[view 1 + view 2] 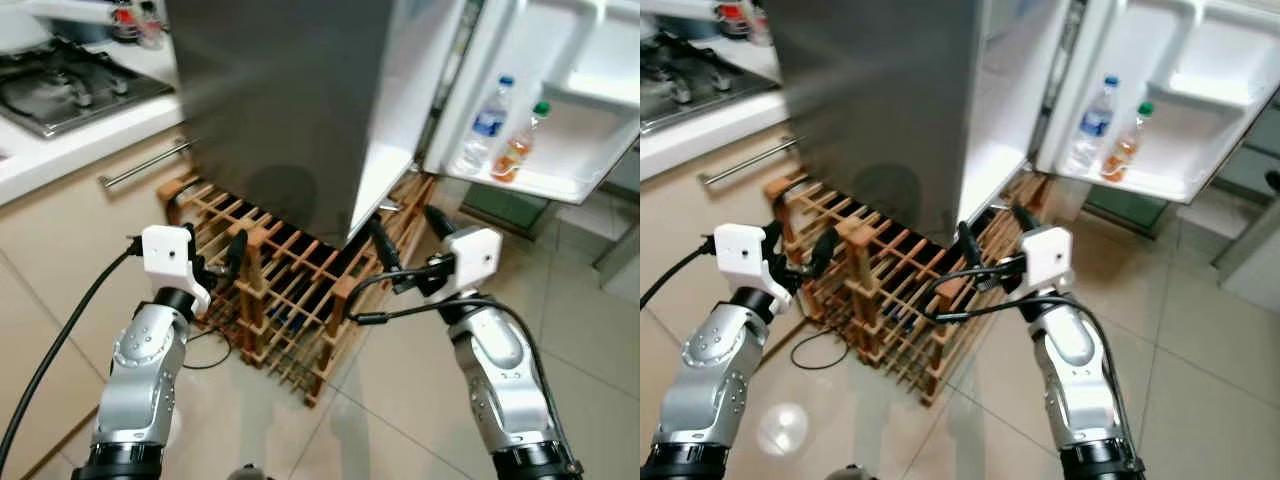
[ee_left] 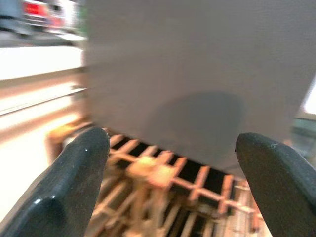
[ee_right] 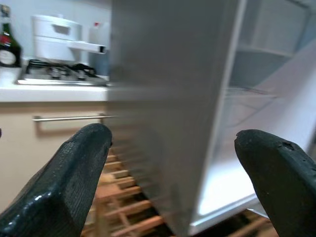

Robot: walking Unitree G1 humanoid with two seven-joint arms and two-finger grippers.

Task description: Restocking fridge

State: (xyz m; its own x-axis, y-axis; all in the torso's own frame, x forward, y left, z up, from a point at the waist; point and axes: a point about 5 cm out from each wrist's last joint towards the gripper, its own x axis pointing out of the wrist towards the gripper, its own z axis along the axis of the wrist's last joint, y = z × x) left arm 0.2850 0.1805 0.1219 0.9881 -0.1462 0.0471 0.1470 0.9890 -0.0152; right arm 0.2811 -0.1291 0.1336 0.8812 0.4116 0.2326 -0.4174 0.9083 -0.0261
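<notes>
Fridge (image 1: 290,90) restocking position: the left end effector (image 1: 215,255) hung in the air over a wooden wine rack (image 1: 290,290), with its two black fingers (image 2: 74,182) spread wide and nothing between them. The right end effector (image 1: 405,240) was held at about the same height, over the rack's far right end and just below the fridge's open edge, with its fingers (image 3: 69,177) likewise spread and empty. Both silver arms reached forward from the lower edge of the head views, each trailing a black cable.

The fridge stood directly ahead, its grey side panel facing the robot and the rack standing on the tiled floor (image 1: 420,420) against its base. The fridge door (image 1: 560,90) was swung open to the right. In the door's lower shelf stood a clear water bottle (image 1: 487,125) with a blue cap and, just beside it, a bottle of orange liquid (image 1: 517,150) with a green cap.

To the left, a white counter (image 1: 70,140) carried a gas hob (image 1: 60,85).
</notes>
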